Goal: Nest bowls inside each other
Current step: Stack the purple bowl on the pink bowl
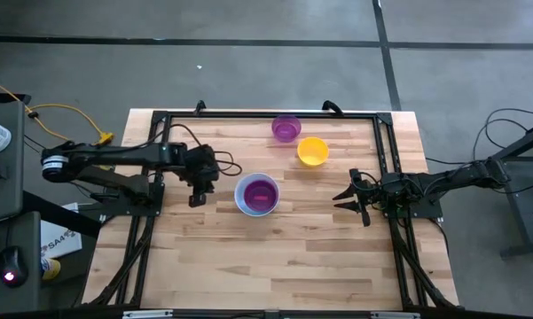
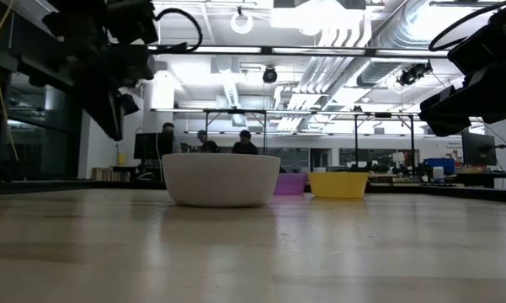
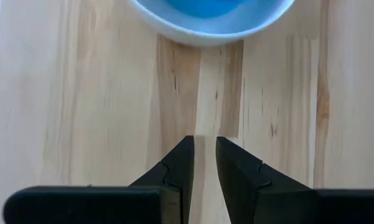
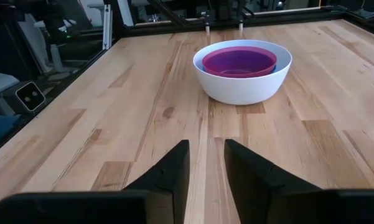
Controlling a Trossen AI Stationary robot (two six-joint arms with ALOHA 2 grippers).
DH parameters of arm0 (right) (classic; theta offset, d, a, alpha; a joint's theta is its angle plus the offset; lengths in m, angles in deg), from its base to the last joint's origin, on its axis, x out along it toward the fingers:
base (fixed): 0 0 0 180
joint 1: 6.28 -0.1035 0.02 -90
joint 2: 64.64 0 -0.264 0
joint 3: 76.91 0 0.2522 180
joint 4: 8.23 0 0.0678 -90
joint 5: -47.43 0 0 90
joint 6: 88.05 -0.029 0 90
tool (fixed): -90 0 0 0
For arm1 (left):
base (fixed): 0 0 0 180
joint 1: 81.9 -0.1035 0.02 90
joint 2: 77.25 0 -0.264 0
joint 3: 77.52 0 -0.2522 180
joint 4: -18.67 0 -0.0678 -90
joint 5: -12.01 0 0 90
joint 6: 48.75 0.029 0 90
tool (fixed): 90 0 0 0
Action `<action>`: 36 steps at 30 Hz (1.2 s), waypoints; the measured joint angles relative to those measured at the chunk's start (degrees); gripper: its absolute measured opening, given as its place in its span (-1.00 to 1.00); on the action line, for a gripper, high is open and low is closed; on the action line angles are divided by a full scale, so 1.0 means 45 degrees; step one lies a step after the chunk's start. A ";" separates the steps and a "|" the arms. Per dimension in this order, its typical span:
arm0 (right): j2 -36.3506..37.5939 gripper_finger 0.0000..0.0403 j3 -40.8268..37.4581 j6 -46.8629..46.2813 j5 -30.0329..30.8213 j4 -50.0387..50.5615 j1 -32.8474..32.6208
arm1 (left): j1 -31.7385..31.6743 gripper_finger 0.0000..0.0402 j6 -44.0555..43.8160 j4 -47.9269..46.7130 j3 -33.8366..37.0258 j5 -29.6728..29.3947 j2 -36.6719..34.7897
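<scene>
White bowl: the white bowl [image 1: 256, 195] sat near the middle of the wooden table [image 1: 275, 266], upright, with the nested bowls inside it.
Blue bowl: a blue bowl [image 4: 206, 62] lay nested in the white one, only its rim and inner wall showing around the innermost bowl.
Innermost bowl: a red-purple bowl [image 4: 239, 62] sat inside the blue one; its exact colour could not be told, reading purple from above and magenta from the right wrist view.
Purple bowl: a separate purple bowl [image 1: 286, 128] stood alone near the table's far edge, apart from the stack.
Yellow bowl: the yellow bowl [image 1: 312, 151] stood just beside the purple one, between it and the right arm's side, not touching the white bowl.
Left gripper: the left gripper [image 1: 198, 193] hung above the table just beside the white bowl, on its left; its fingers [image 3: 180, 171] stood a narrow gap apart, pointed at the bowl's rim, with nothing between them.
Right gripper: the right gripper [image 1: 346, 200] hovered at the table's right side, well apart from the stack, aimed toward the white bowl; its fingers [image 4: 171, 171] were likewise slightly parted and empty.
Background: people [image 2: 206, 141] sat beyond the table in the room behind.
</scene>
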 joint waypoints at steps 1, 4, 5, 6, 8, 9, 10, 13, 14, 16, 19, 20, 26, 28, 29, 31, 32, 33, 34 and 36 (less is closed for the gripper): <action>-0.0001 -0.53 -0.0003 -0.0002 0.0001 0.0000 0.0000 | 0.0000 -0.66 0.0000 0.0176 0.0125 0.0001 -0.0136; 0.0000 -0.53 -0.0004 0.0002 0.0001 0.0000 0.0000 | 0.0000 -0.66 -0.0004 0.0770 0.0818 0.0006 -0.0676; -0.0004 -0.53 -0.0003 -0.0002 0.0001 -0.0003 0.0000 | 0.0000 -0.66 -0.0013 0.1092 0.1075 0.0011 -0.0844; 0.0001 -0.53 0.0000 0.0002 0.0001 -0.0009 0.0000 | 0.0005 -0.66 -0.0056 0.1518 0.1324 0.0001 -0.1025; -0.0002 -0.53 0.0000 0.0001 0.0001 -0.0002 0.0000 | 0.0017 -0.66 -0.0144 0.2198 0.1789 0.0019 -0.1310; -0.0004 -0.53 0.0000 -0.0001 0.0001 -0.0002 0.0000 | 0.0079 -0.66 -0.0229 0.2641 0.2002 0.0018 -0.1369; 0.0001 -0.53 -0.0005 0.0002 0.0001 -0.0007 0.0000 | 0.0159 -0.66 -0.0251 0.3090 0.2237 -0.0004 -0.1410; -0.0004 -0.53 0.0000 0.0002 0.0001 -0.0014 0.0000 | 0.0287 -0.66 -0.0256 0.4612 0.2919 0.0108 -0.1472; 0.0001 -0.53 -0.0001 0.0002 0.0001 -0.0024 0.0000 | 0.0277 -0.66 -0.0261 0.5131 0.3194 0.0150 -0.1530; -0.0004 -0.53 0.0000 -0.0001 0.0001 -0.0006 0.0000 | 0.0248 -0.66 -0.0266 0.5823 0.3796 0.0213 -0.1717; 0.0000 -0.53 -0.0004 -0.0002 0.0001 -0.0019 0.0000 | 0.0253 -0.66 -0.0345 0.7061 0.4670 0.0233 -0.2003; -0.0004 -0.53 -0.0005 -0.0002 0.0001 -0.0014 0.0000 | 0.0257 -0.66 -0.0381 0.7397 0.4942 0.0274 -0.2146; 0.0001 -0.53 -0.0003 0.0002 0.0004 -0.0017 0.0000 | 0.0253 -0.66 -0.0646 0.8199 0.6054 0.0265 -0.3193; -0.0004 -0.53 -0.0002 -0.0001 0.0014 -0.0013 0.0000 | 0.0253 -0.66 -0.0656 0.8155 0.6364 0.0264 -0.3644; 0.0001 -0.53 0.0000 -0.0001 0.0006 -0.0025 0.0000 | 0.0253 -0.66 -0.0661 0.8152 0.6505 0.0264 -0.3866; -0.0004 -0.53 0.0000 0.0002 0.0006 -0.0017 0.0000 | 0.0253 -0.66 -0.0669 0.8142 0.6820 0.0264 -0.4391; -0.0004 -0.53 -0.0002 0.0002 0.0006 -0.0024 0.0000 | 0.0253 -0.66 -0.0705 0.8210 0.6960 0.0264 -0.4633; 0.0001 -0.53 0.0000 0.0002 0.0006 -0.0029 0.0000 | 0.0253 -0.66 -0.0721 0.8198 0.7123 0.0264 -0.4881; -0.0004 -0.53 -0.0001 -0.0002 0.0006 -0.0024 0.0000 | 0.0253 -0.66 -0.0760 0.8138 0.7273 0.0264 -0.5112; -0.0003 -0.53 -0.0001 0.0002 0.0006 -0.0025 0.0000 | 0.0253 -0.66 -0.0768 0.8148 0.7486 0.0260 -0.5522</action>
